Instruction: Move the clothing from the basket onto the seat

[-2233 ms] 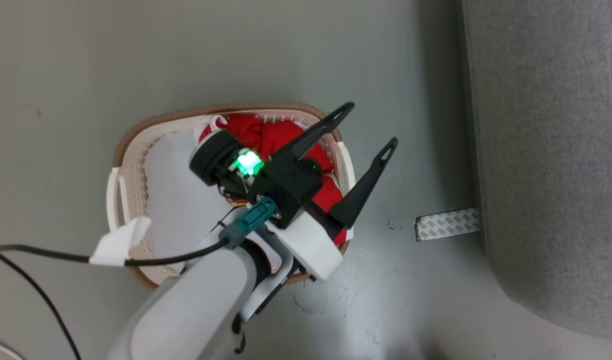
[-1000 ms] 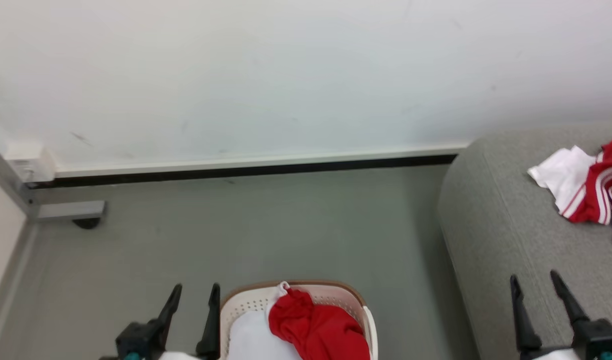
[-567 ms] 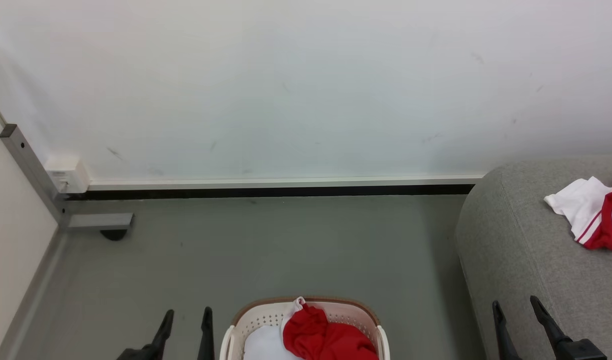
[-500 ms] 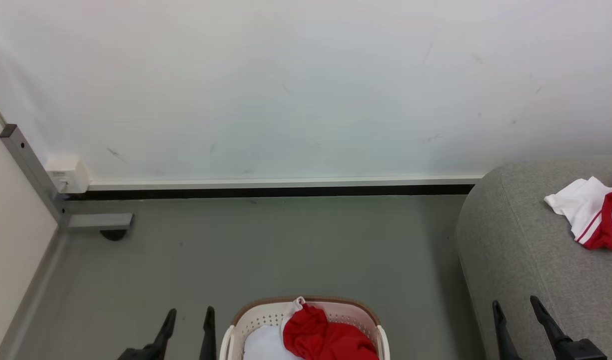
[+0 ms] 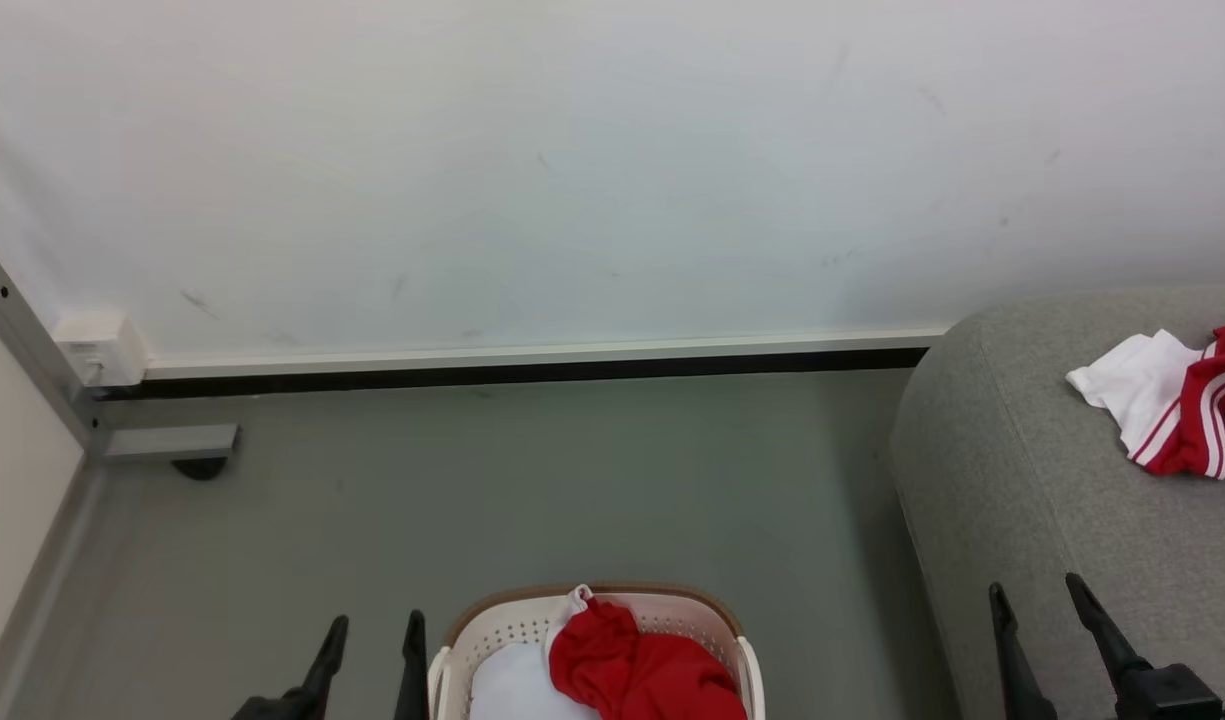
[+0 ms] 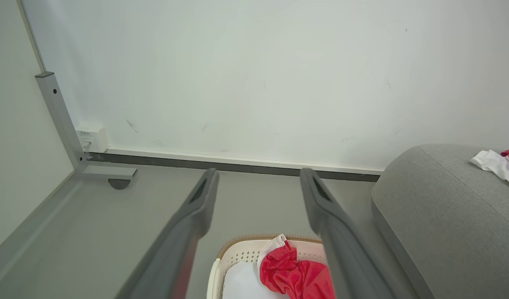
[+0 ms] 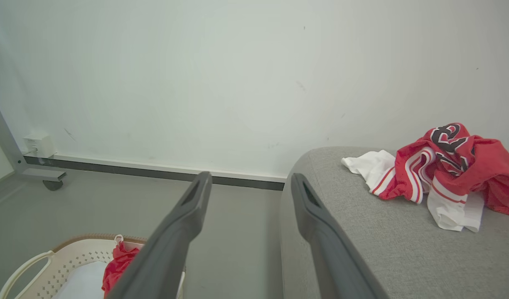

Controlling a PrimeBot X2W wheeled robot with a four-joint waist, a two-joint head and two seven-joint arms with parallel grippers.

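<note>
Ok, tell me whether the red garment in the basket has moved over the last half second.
No. The red garment lies against the same right part of the basket rim; the whole view shifted, so the camera moved.

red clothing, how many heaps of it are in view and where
2. One red heap lies in the basket beside a white pad; one red-and-white heap lies on the sofa. Either heap may hide more pieces.

Soft, bright light fills the room, and the white wall (image 5: pixel 572 180) is evenly lit. A faint shadow darkens the floor (image 5: pixel 572 480) just left of the sofa (image 5: pixel 1022 520). Up close, the left gripper's fingers (image 6: pixel 196 216) and the right gripper's fingers (image 7: pixel 183 224) are blurred, while far things are sharp.
</note>
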